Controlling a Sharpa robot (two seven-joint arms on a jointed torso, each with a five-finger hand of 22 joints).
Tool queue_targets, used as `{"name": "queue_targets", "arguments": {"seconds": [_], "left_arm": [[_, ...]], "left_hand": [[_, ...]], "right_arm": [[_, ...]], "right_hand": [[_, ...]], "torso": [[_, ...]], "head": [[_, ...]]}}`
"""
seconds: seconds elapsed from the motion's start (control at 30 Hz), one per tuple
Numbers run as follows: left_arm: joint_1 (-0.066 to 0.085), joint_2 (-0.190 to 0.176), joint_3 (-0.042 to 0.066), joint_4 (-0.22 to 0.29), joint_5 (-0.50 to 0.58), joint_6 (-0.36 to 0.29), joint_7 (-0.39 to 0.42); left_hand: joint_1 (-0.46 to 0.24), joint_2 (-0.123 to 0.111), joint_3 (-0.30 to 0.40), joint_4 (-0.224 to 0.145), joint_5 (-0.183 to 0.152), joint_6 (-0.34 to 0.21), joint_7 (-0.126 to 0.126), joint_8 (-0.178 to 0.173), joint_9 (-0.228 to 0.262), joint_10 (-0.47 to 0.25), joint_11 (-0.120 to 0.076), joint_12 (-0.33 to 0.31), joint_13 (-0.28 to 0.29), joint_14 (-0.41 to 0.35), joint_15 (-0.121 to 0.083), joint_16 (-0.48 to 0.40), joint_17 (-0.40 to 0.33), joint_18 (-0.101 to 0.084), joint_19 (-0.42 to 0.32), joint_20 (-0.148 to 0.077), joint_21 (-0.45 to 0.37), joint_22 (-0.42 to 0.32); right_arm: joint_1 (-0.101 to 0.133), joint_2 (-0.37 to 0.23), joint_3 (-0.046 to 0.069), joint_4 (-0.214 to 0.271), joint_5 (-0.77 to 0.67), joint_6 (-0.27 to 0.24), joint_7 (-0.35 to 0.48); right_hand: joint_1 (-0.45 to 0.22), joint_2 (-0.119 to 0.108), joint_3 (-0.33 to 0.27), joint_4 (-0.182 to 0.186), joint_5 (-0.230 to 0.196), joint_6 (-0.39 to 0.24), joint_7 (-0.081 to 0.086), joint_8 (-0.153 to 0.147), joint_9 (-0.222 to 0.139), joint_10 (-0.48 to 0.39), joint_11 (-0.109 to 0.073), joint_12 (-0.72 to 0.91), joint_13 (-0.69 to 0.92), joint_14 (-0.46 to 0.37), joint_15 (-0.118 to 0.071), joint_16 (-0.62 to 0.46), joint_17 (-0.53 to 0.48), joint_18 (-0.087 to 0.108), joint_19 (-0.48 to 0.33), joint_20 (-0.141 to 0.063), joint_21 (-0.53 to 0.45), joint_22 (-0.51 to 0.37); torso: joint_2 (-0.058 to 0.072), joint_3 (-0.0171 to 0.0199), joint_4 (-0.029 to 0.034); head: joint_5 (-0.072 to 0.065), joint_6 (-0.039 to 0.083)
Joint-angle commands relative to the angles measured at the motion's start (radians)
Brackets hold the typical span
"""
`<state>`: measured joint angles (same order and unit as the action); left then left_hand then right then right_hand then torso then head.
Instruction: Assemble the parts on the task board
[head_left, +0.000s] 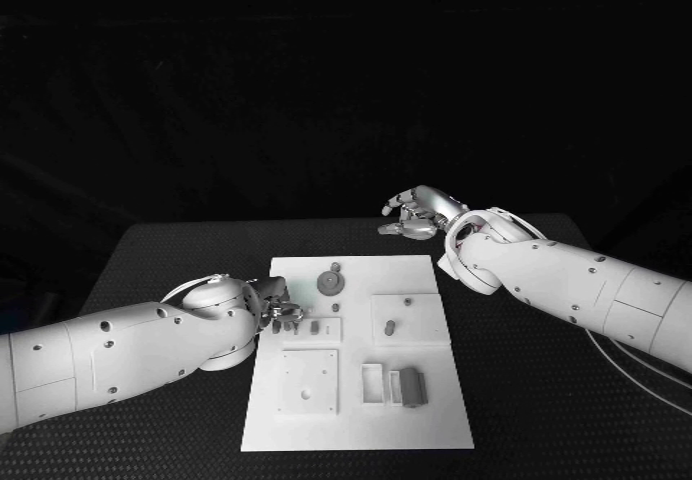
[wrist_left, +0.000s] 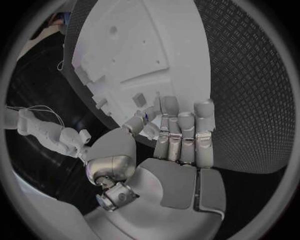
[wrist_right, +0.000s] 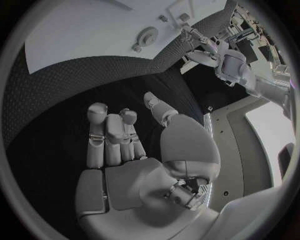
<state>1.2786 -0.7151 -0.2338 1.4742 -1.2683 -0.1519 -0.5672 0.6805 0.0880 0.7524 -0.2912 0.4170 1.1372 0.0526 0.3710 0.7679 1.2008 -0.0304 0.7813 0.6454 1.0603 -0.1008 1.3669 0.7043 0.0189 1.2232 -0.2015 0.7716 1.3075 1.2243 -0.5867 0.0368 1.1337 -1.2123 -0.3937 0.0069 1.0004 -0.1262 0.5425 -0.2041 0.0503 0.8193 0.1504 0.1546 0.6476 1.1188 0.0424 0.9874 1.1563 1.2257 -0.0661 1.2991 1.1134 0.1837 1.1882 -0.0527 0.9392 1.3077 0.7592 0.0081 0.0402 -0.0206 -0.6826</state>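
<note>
The left hand (head_left: 277, 310) is at the left edge of the task board (head_left: 361, 425). Its fingers (wrist_left: 164, 120) are curled over a small part (head_left: 290, 326), but I cannot tell if they hold it. I think it should press straight down, slowly. The right hand (head_left: 418, 214) hangs over the black table (head_left: 188, 250) beyond the board's far right corner, fingers loosely bent, holding nothing. The room behind is dark.

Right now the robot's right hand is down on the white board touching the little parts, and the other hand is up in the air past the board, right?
No, you swapped them. In the head view the left hand is at the task board by the small parts, and the right hand is raised beyond the board's far edge.
</note>
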Motion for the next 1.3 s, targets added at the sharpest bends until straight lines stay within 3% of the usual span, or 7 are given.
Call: {"name": "queue_targets", "arguments": {"seconds": [0.03,0.3,0.43,0.77,1.3], "left_arm": [[-0.003,0.005,0.0,-0.001,0.001,0.008,0.008],[-0.007,0.001,0.0,0.003,0.01,0.016,0.007],[-0.007,0.001,0.0,0.002,0.01,0.02,0.006],[-0.017,0.004,-0.001,-0.003,0.009,0.019,0.006],[-0.017,0.0,-0.001,0.005,0.015,0.055,-0.003]], "left_hand": [[0.017,0.014,0.015,-0.001,-0.004,0.025,-0.024,0.001,0.001,0.048,-0.044,-0.001,-0.001,0.07,-0.076,-0.001,-0.001,0.051,0.046,-0.066,0.0,0.019],[0.016,0.016,0.014,0.0,-0.017,0.023,-0.023,-0.001,0.001,0.046,-0.043,-0.003,-0.002,0.068,-0.075,-0.003,-0.002,0.051,0.044,-0.066,-0.002,0.019],[0.017,0.02,0.016,-0.001,-0.051,0.019,-0.022,-0.002,0.001,0.043,-0.042,-0.004,-0.003,0.067,-0.074,-0.005,-0.002,0.051,0.042,-0.066,-0.004,0.018],[0.018,0.02,0.017,-0.001,-0.053,0.019,-0.022,-0.002,0.001,0.043,-0.042,-0.004,-0.003,0.066,-0.074,-0.005,-0.002,0.051,0.042,-0.066,-0.004,0.018],[0.019,0.017,0.019,-0.001,-0.054,0.019,-0.022,-0.002,0.001,0.044,-0.042,-0.003,-0.003,0.067,-0.074,-0.005,-0.002,0.051,0.042,-0.066,-0.004,0.019]], "right_arm": [[-0.001,-0.001,0.0,0.002,-0.001,0.014,0.007],[-0.001,-0.002,0.0,0.002,-0.001,0.014,0.006],[-0.001,-0.002,0.0,0.002,-0.002,0.013,0.005],[-0.001,-0.003,0.0,0.002,-0.002,0.013,0.005],[-0.001,-0.002,0.0,0.001,-0.003,0.013,0.004]], "right_hand": [[-0.007,0.001,-0.001,0.005,-0.003,0.003,0.008,0.005,-0.001,-0.005,0.001,0.005,-0.002,-0.007,0.001,-0.005,0.001,0.078,-0.001,-0.009,-0.004,0.016],[-0.007,0.001,0.0,0.005,-0.003,0.003,0.008,0.005,-0.001,-0.005,0.001,0.005,-0.002,-0.007,0.001,-0.005,0.001,0.078,-0.001,-0.009,-0.005,0.016],[-0.007,0.001,0.0,0.005,-0.003,0.003,0.008,0.005,-0.001,-0.005,0.001,0.005,-0.002,-0.007,0.001,-0.005,0.001,0.078,-0.001,-0.009,-0.005,0.016],[-0.006,0.001,0.0,0.006,-0.003,0.003,0.008,0.005,-0.001,-0.005,0.001,0.005,-0.002,-0.006,0.001,-0.005,0.002,0.078,-0.001,-0.009,-0.004,0.016],[-0.006,0.001,0.0,0.006,-0.003,0.003,0.008,0.005,-0.001,-0.005,0.001,0.006,-0.002,-0.006,0.0,-0.004,0.002,0.078,-0.001,-0.009,-0.004,0.017]], "torso": [[0.0,0.0003,-0.001],[0.0,0.0008,0.0003],[0.0,0.0006,-0.0006],[0.0,-0.0005,-0.0001],[0.0,-0.0007,0.0005]], "head": [[-0.001,-0.001],[-0.002,-0.005],[-0.002,-0.004],[-0.003,-0.006],[0.001,-0.006]]}}
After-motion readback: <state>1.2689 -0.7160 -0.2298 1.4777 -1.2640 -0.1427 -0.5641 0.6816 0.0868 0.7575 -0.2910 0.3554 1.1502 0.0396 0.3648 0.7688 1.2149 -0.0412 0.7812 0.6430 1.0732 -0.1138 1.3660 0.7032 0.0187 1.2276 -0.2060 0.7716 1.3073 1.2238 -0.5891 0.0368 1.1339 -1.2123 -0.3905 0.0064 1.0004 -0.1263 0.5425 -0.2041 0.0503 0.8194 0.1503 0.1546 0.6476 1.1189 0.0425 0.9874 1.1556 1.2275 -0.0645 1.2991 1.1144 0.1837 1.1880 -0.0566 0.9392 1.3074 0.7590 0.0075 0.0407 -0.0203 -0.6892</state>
